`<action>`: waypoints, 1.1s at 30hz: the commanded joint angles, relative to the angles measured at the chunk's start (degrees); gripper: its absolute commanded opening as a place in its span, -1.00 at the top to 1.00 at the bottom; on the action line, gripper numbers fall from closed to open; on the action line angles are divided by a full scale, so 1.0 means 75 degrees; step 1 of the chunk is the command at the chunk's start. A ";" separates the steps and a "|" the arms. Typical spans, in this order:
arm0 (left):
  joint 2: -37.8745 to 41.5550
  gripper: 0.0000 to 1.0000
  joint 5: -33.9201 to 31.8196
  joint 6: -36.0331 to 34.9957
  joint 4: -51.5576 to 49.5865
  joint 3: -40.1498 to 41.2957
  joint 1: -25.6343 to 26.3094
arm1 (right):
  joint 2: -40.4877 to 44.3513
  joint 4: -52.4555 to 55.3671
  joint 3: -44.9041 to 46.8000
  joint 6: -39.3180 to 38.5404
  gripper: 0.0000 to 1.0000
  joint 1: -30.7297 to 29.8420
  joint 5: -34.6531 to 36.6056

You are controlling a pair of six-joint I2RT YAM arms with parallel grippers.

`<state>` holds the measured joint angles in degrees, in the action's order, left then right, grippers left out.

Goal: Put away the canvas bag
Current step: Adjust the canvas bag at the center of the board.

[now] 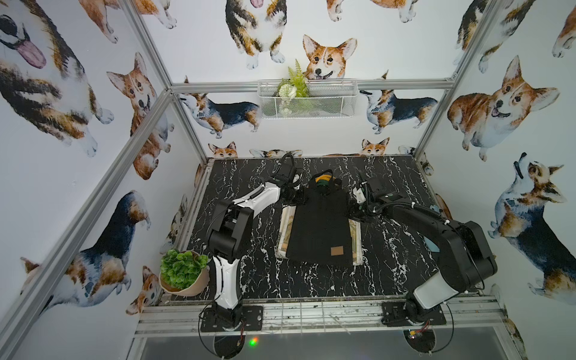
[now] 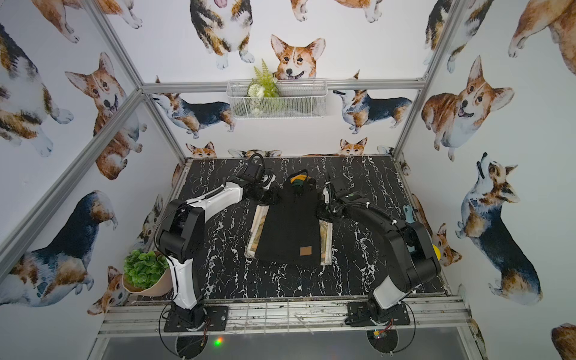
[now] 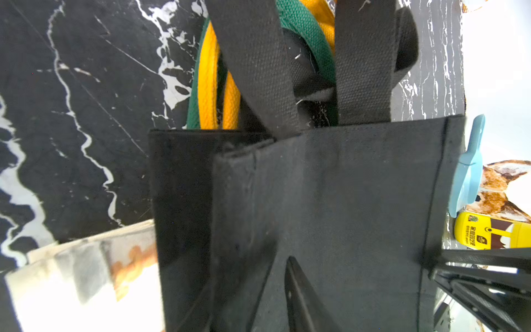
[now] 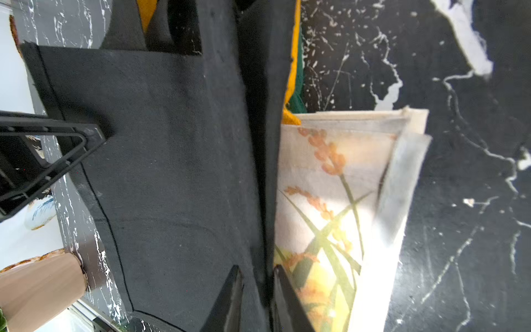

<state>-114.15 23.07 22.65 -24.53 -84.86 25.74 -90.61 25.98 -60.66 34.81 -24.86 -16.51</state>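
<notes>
Lying flat near the middle of the black marble table point(image 1: 249, 280), the black canvas bag point(image 1: 318, 227) sits on top of a stack of printed cloth bags point(image 1: 356, 246), whose pale edges stick out on both sides in both top views. Its tan label patch point(image 1: 336, 250) is near the bottom corner that faces the arm bases. The black handles point(image 1: 325, 187) point toward the back wall, tangled over yellow and green straps point(image 3: 212, 95) from the stack below. The left gripper point(image 1: 295, 199) is at the bag's left edge near the mouth. In its wrist view one finger point(image 3: 298, 296) lies on the cloth, the other is hidden under a raised fold, and the cloth puckers at the tip, with the gripper part open around the bag edge. The right gripper point(image 1: 355, 215) is at the opposite edge. Its two fingers point(image 4: 230, 299) are nearly together, with the bag's side seam pinched between them and the flower-print bag point(image 4: 339, 201) just beside. A potted plant point(image 1: 182, 271) stands at the near left table corner, and a wire basket point(image 1: 330, 103) with greenery hangs on the back wall. A yellow bottle point(image 3: 485, 232) sits at the table's right edge.
</notes>
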 commanded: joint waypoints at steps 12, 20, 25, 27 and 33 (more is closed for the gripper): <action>-0.0378 0.25 0.0235 -0.0108 -0.0156 -0.0485 -0.0008 | 0.0195 0.0131 0.0422 0.0088 0.46 0.0153 0.0162; -0.0073 -0.34 -0.1958 -0.0549 -0.1836 -0.0649 -0.0386 | 0.0937 0.0770 0.0711 -0.0280 -0.26 0.0561 0.0794; 0.0585 -0.39 -0.1556 -0.0817 -0.1541 0.0466 -0.0410 | 0.1247 0.0786 0.1280 -0.0548 -0.61 0.0561 0.0344; 0.0915 -0.43 -0.1422 -0.0829 -0.1228 0.1029 -0.0312 | 0.1259 0.0577 0.1559 -0.0427 -0.64 0.0550 0.0032; 0.1508 -0.53 -0.1256 -0.0743 -0.0414 0.2305 -0.0109 | 0.1139 0.0184 0.2017 -0.0174 -0.69 0.0203 -0.0049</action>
<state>-104.25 12.99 17.58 -31.59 -70.48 24.40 -81.47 29.61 -46.35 32.01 -21.89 -15.77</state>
